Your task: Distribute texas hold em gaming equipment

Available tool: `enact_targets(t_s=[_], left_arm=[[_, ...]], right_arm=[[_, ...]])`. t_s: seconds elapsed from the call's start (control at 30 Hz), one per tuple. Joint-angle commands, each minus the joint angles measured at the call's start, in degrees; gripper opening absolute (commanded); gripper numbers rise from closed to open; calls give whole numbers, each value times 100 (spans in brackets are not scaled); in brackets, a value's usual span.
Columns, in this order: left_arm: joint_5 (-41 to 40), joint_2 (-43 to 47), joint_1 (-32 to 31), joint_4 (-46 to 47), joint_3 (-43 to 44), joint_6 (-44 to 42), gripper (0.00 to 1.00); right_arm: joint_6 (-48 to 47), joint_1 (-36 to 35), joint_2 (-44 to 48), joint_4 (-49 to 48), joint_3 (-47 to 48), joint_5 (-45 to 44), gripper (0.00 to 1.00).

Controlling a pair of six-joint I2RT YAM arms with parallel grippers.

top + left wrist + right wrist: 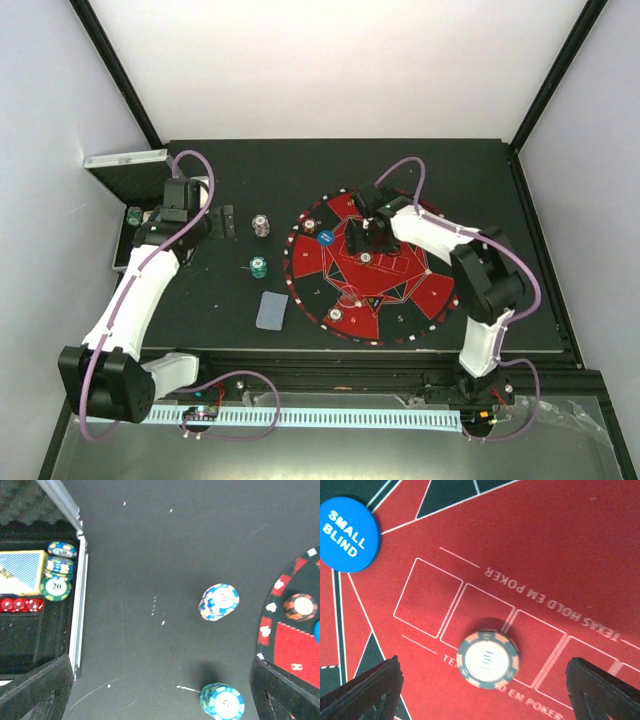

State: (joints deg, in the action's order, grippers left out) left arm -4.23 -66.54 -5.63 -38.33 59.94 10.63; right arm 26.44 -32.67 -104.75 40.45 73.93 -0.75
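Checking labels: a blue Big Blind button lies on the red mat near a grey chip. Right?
Not quite. The button reads Small Blind, not Big Blind, as the right wrist view shows. It is blue and lies on the red mat near the grey chip.

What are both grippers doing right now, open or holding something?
Left gripper: open, holding nothing.
Right gripper: open, fingers wide either side of a grey chip on the red mat, not gripping it.

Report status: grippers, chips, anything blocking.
Left gripper open over table. Right gripper open, straddling grey chip on mat. Two chip stacks between case and mat. Nothing blocks that chip.
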Motion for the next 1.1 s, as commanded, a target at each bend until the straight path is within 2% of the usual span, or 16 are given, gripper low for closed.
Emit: enact_targets(t_s=[0.0,0.43,1.07], left_arm=[[-371,63,65,433,-55,-207,98],[-247,-13,86,254,35,-202,99],[-280,-26,81,237,17,-206,99]], right_arm=[[317,-189,-455,218,330,-262,89],[538,-273,-981,177,284,-600,80],[563,-419,-950,-59,-72,-347,48]])
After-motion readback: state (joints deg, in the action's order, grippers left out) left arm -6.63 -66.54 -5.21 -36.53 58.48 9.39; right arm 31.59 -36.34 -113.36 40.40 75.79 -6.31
